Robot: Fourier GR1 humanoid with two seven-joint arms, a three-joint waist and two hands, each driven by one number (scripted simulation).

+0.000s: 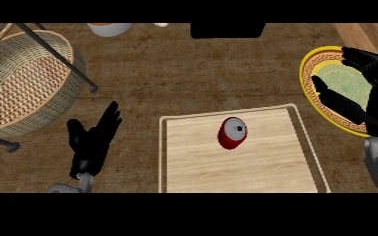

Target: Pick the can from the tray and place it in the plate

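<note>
A red can (232,133) with a silver top stands on the light wooden tray (192,175), in its upper middle part. The plate (315,98), yellow-rimmed with a green centre, lies at the right edge of the counter. My right hand (345,97) hovers over the plate, fingers spread and holding nothing, well to the right of the can. At the lower left my left hand (92,141) rests open with fingers up, left of the tray.
A large wicker basket (33,80) with a dark handle fills the left side. A white cup (111,28) and a dark block (227,30) sit along the far edge. Brown countertop shows between basket and tray.
</note>
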